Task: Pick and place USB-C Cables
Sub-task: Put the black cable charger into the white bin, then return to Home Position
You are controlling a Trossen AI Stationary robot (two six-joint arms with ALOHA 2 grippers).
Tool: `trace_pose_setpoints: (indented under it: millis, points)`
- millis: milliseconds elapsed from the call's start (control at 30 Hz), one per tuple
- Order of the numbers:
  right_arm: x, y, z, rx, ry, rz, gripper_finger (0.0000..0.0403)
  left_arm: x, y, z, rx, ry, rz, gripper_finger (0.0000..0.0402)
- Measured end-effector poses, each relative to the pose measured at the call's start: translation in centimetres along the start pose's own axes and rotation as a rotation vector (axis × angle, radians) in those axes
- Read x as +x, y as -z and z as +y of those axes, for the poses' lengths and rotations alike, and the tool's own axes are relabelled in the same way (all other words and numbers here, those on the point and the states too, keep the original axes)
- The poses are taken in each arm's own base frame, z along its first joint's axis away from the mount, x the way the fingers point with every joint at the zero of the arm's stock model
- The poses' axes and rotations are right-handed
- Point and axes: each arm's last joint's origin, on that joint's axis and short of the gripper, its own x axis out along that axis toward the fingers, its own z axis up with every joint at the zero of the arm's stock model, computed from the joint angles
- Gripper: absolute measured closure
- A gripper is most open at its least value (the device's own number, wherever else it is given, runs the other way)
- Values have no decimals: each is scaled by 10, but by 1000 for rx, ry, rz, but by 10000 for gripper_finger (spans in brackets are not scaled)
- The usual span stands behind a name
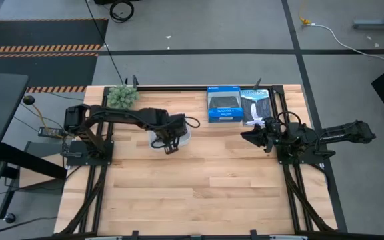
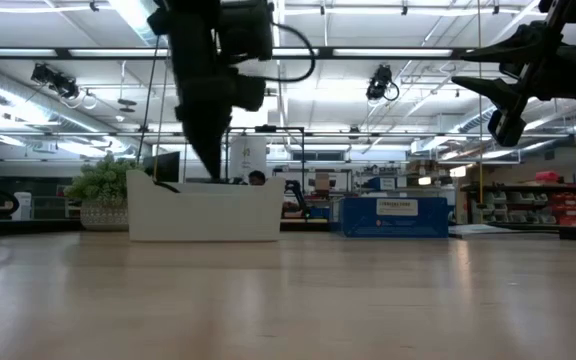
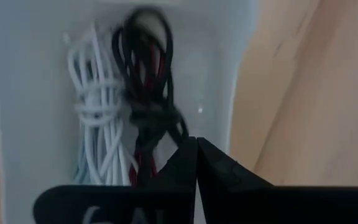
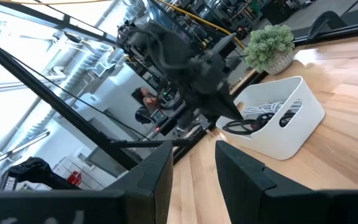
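Observation:
A white tray [image 1: 187, 137] [image 2: 208, 215] stands on the table and holds the bundled cables. In the left wrist view I see the white cable [image 3: 98, 118], the black cable [image 3: 151, 81], the maroon cable [image 3: 143, 158] under it and a bit of the silver-grey cable [image 3: 79, 171]. A black loop [image 4: 240, 127] lies over the tray's rim. My left gripper [image 3: 196, 146] [image 1: 169, 145] is shut, pointing down into the tray beside the black cable. My right gripper [image 4: 194, 155] [image 1: 247, 135] hangs open in the air to the tray's right. My left gripper comes at the tray from above with its fingertips [image 3: 188, 152] together, right beside the lower end of the black cable [image 3: 176, 124]. I cannot tell whether they touch it; nothing shows between them.
Two blue-and-black retail boxes [image 1: 224, 105] [image 1: 255, 107] lie at the table's far edge, right of the tray. A small potted plant [image 1: 122, 97] stands at the far left corner. Bare wood [image 1: 192, 193] fills the near half of the table.

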Motion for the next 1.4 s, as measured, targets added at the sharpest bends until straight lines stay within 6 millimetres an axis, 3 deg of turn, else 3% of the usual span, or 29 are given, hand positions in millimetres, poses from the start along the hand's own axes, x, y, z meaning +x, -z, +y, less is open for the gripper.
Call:
trace_pose_setpoints:
  millis: [267,433,633,800,867,1000,1400]
  points:
    - [0,0,0,0,-2,-1,275,-45,-18,0,-23,37,-149,389]
    - [0,0,0,1,-5,-1,275,-77,-18,2,-36,65,-286,389]
    - [0,0,0,0,-4,0,275,-127,-6,7,-30,105,-486,389]
    - [0,0,0,0,-3,-2,275,-177,10,13,-44,150,-784,397]
    - [0,-1,1,1,-7,-6,275,-187,21,16,-56,171,-892,396]
    - [0,-1,1,1,-8,-5,275,-186,48,21,-119,204,-1008,396]
    - [0,0,1,1,-8,-5,275,-150,132,38,-364,273,-1264,400]
